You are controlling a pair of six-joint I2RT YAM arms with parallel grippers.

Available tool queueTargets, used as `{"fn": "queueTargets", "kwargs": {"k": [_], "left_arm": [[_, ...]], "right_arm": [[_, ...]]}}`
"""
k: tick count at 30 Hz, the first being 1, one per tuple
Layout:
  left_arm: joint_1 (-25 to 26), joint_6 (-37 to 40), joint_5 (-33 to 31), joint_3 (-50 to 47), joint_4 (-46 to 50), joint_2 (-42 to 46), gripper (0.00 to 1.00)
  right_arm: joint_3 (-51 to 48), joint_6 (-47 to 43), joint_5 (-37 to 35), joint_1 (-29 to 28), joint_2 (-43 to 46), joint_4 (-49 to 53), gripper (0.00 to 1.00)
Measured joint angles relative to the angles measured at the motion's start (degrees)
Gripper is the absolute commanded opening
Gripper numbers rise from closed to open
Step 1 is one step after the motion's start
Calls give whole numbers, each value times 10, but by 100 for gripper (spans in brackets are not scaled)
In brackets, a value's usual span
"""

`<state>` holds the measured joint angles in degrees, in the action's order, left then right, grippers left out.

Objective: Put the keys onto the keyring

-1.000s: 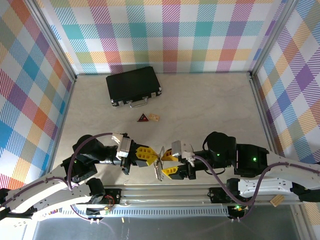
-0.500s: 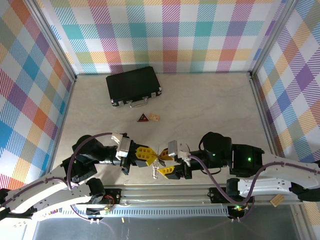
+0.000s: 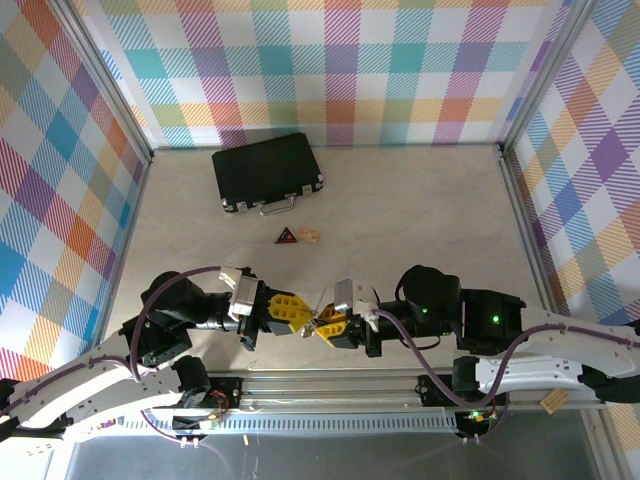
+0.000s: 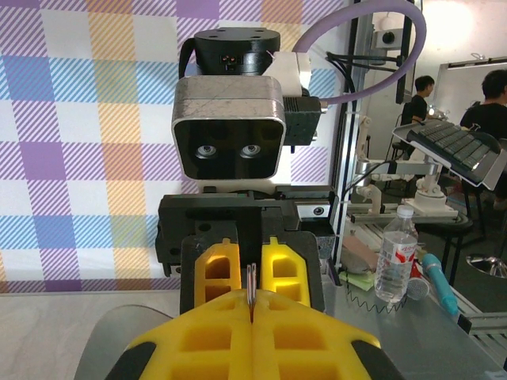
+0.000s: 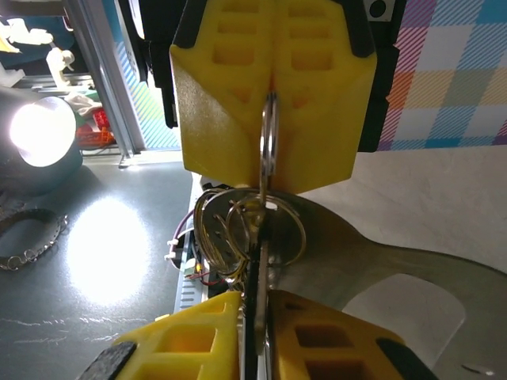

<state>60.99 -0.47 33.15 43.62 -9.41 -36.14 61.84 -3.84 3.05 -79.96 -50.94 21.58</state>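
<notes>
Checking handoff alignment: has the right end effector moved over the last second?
Yes. Judged against the dark-red triangle in the top view, the right end effector has shifted toward the left end effector, narrowing their gap.

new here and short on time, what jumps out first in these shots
At the front of the table, the left tool and right tool meet tip to tip, the right still closing and the left clamped on the keyring, its silver loops bunched between them. Farther back lies a black case, with a small red triangle before it.
</notes>
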Motion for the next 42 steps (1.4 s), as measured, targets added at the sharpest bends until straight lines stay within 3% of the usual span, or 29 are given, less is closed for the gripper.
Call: {"fn": "queueTargets", "kwargs": {"k": [10, 42], "left_arm": [[0, 0, -2, 0, 1, 0, 0], [0, 59, -53, 4, 113, -19, 0]], "right_arm": [[0, -2, -19, 0, 12, 4, 0], [26, -38, -98, 0, 20, 83, 0]]}}
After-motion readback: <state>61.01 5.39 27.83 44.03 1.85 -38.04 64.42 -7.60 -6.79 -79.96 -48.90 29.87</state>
